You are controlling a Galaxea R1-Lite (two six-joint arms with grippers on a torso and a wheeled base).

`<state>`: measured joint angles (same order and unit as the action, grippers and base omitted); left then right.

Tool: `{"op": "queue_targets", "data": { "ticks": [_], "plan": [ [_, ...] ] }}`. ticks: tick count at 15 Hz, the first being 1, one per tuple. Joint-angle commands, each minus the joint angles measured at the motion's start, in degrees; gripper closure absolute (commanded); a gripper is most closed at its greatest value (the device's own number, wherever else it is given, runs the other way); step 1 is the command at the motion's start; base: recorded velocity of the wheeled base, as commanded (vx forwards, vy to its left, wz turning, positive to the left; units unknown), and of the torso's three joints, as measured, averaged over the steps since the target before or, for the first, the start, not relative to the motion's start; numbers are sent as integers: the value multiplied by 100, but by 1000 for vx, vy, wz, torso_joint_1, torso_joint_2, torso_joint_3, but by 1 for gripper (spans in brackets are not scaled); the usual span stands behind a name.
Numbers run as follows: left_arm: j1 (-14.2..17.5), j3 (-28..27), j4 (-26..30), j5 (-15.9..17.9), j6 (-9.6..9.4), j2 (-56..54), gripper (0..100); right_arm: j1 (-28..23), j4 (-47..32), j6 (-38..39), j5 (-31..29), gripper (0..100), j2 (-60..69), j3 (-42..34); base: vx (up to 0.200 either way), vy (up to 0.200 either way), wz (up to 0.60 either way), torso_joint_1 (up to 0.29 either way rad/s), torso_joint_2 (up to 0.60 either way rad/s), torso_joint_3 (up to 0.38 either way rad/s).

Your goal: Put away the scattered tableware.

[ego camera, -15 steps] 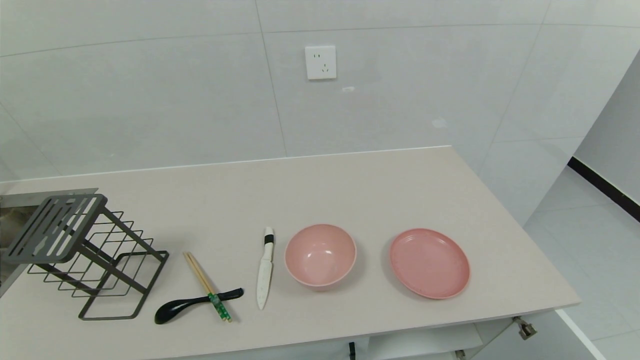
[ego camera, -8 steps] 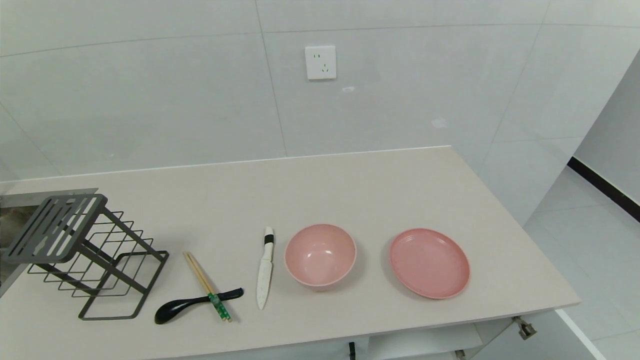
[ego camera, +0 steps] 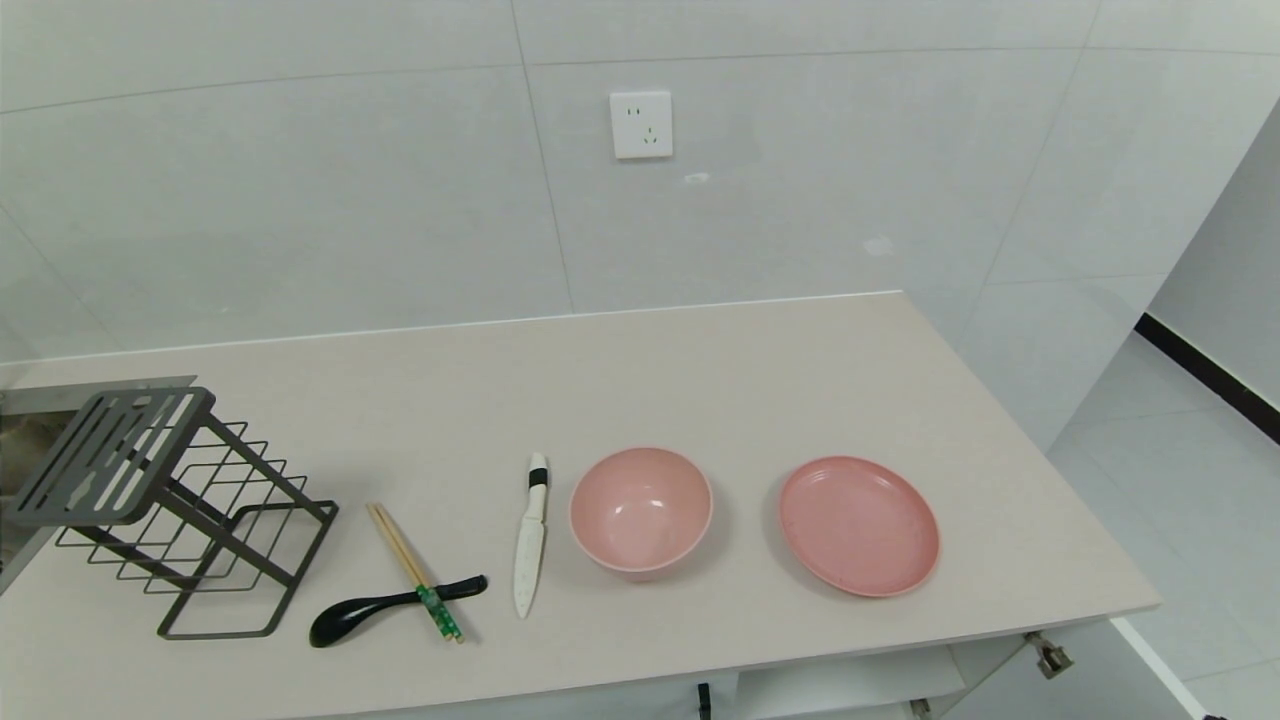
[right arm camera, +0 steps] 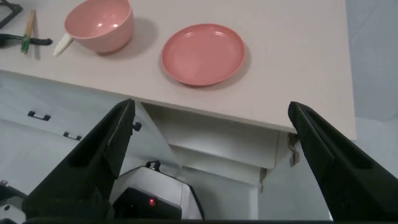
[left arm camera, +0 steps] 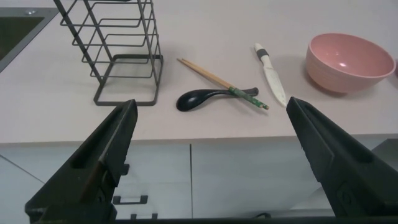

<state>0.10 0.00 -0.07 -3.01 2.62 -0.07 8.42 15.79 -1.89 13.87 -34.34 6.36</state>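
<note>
- Tableware [ego camera: 641, 510] has not shifted in the last second: spoon [ego camera: 380, 607] under chopsticks [ego camera: 410, 565], knife [ego camera: 530, 540], bowl [left arm camera: 348, 59] and plate [ego camera: 859, 526] lie in a row near the front edge, with the rack [ego camera: 150, 500] left of them
- Left hand [left arm camera: 208, 109] and right hand [right arm camera: 211, 109] hang released, above table height before that edge, so nothing is put away yet
- Surface [ego camera: 700, 380] is pale, with a tiled wall and socket [ego camera: 641, 124] behind

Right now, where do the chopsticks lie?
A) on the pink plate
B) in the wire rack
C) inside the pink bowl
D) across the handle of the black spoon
D: the chopsticks cross over the handle of the black spoon, their green ends just past it.
</note>
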Motion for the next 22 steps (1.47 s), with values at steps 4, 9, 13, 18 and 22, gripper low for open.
{"op": "queue_targets", "data": {
  "ticks": [4,9,13,18,22],
  "plan": [
    [-1,0,-1,2,2,7,0,142,935,-444,10,0,-2701,752,0,0,0,0,0,0],
    [8,0,-1,2,-7,7,0,37,1744,-611,-7,0,-3975,1236,0,0,0,0,0,0],
    [-1,0,-1,2,-51,7,0,19,2693,-769,-183,0,-4450,867,0,0,0,0,0,0],
    [8,0,-1,11,2,7,0,-95,2710,-822,-157,0,-3799,717,0,0,0,0,0,0],
    [-1,0,-1,11,-34,7,0,-148,3739,-954,274,0,-5188,744,0,0,0,0,0,0]
  ]
}}
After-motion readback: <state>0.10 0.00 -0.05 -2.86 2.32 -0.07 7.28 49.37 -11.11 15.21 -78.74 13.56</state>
